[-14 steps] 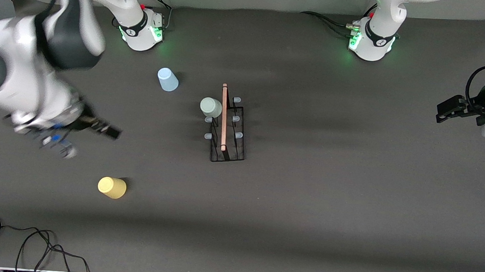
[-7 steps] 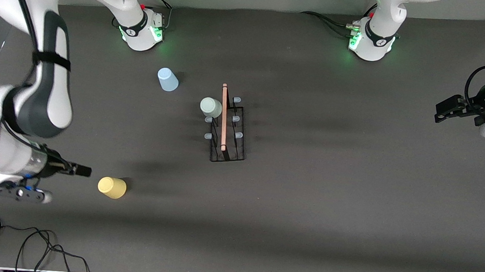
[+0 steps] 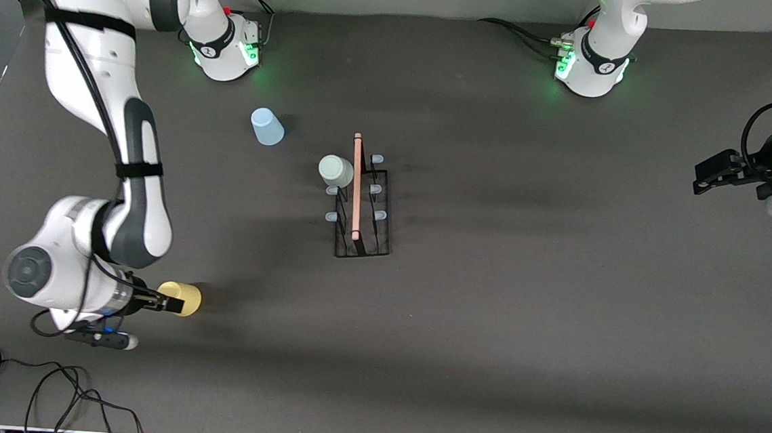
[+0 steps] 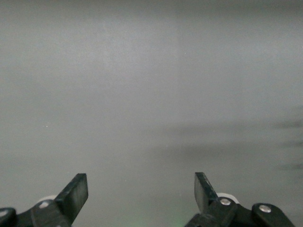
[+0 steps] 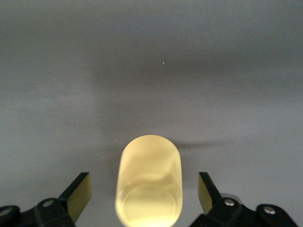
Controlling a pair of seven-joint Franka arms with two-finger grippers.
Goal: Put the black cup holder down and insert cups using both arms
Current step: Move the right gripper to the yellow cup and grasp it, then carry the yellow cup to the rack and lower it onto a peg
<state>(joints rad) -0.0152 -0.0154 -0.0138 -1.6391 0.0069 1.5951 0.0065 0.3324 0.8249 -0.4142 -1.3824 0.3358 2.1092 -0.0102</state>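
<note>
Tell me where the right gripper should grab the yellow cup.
Grip the yellow cup across its side walls. It appears to stand upside down, closed base toward the open right gripper, one finger on each side, so probably come straight along its axis and close mid-body.

The front camera looks steeply down across the desk [image 3: 487, 319] at both bases at twelve o'clock. Each wrist camera peers out low between its own fingers [image 5: 78, 194] — the right one close on the yellow cup [image 5: 149, 179], which the front view shows at eight o'clock.

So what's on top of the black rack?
A mint green cup sits upside down on one prong of the black rack. The prong under it is hidden; the other five prongs are bare.
</note>
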